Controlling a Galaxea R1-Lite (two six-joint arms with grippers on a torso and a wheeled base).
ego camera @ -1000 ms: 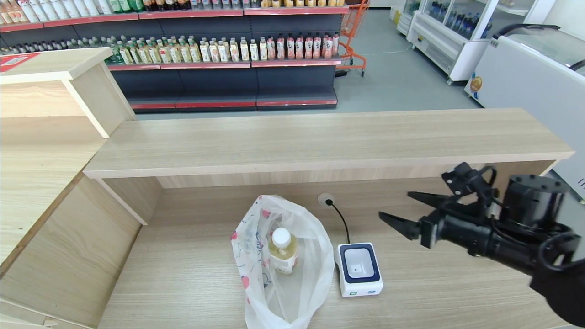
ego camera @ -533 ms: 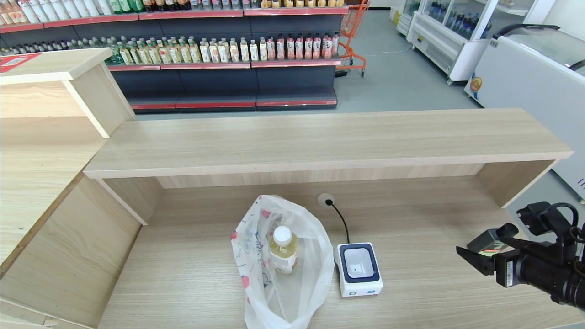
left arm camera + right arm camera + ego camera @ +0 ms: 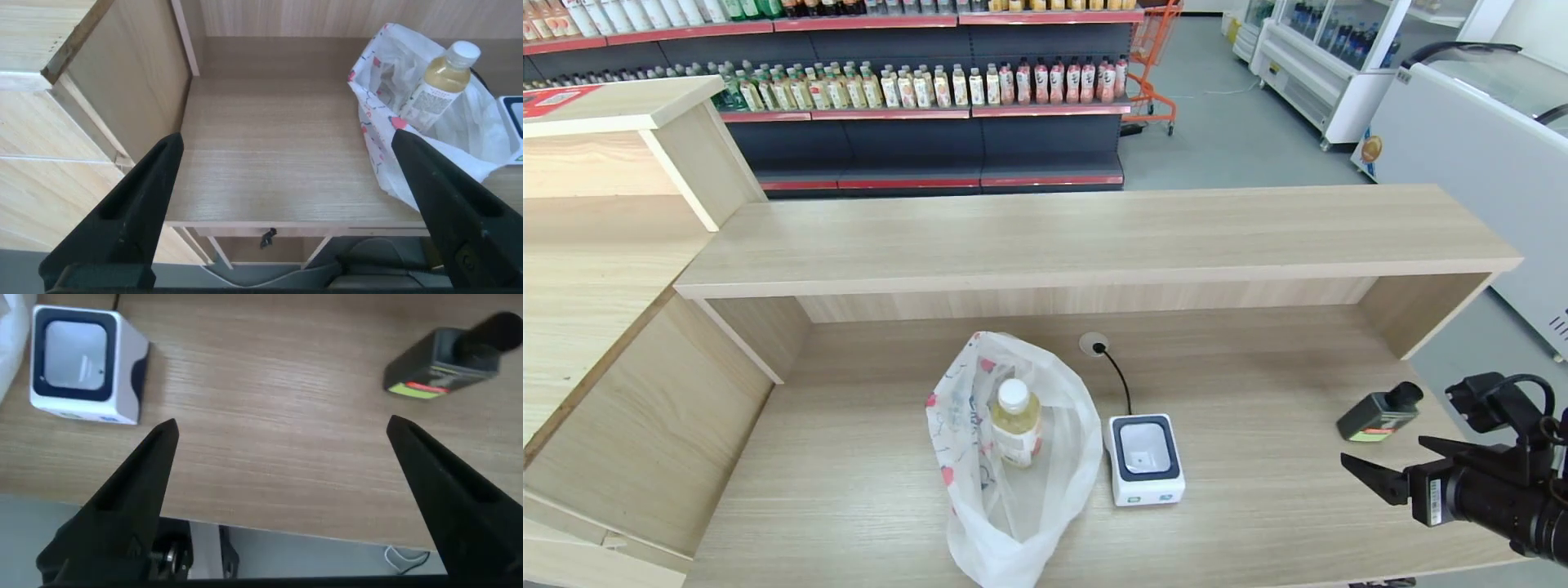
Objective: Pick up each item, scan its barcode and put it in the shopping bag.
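Observation:
A white plastic shopping bag (image 3: 980, 490) with red prints lies open on the lower desk, and a yellowish bottle with a white cap (image 3: 1015, 420) stands inside it. Right of the bag sits a white barcode scanner (image 3: 1146, 457) with a dark-framed window. A small dark bottle with a black cap (image 3: 1376, 412) stands upright near the desk's right end. My right gripper (image 3: 1382, 451) hovers open just in front of it, holding nothing. In the right wrist view the right gripper (image 3: 282, 425) spans the desk between scanner (image 3: 78, 363) and dark bottle (image 3: 449, 359). My left gripper (image 3: 286, 139) is open near the desk's front edge, left of the bag (image 3: 392, 106).
A raised wooden counter (image 3: 1094, 237) runs along the back of the desk, and a side panel (image 3: 654, 441) closes it on the left. The scanner's cable (image 3: 1117, 376) runs to a hole in the desk. Store shelves and freezers stand beyond.
My right gripper pulled back from above the desk toward its right front corner, staying open, and the dark bottle now stands uncovered. The head camera shifted slightly.

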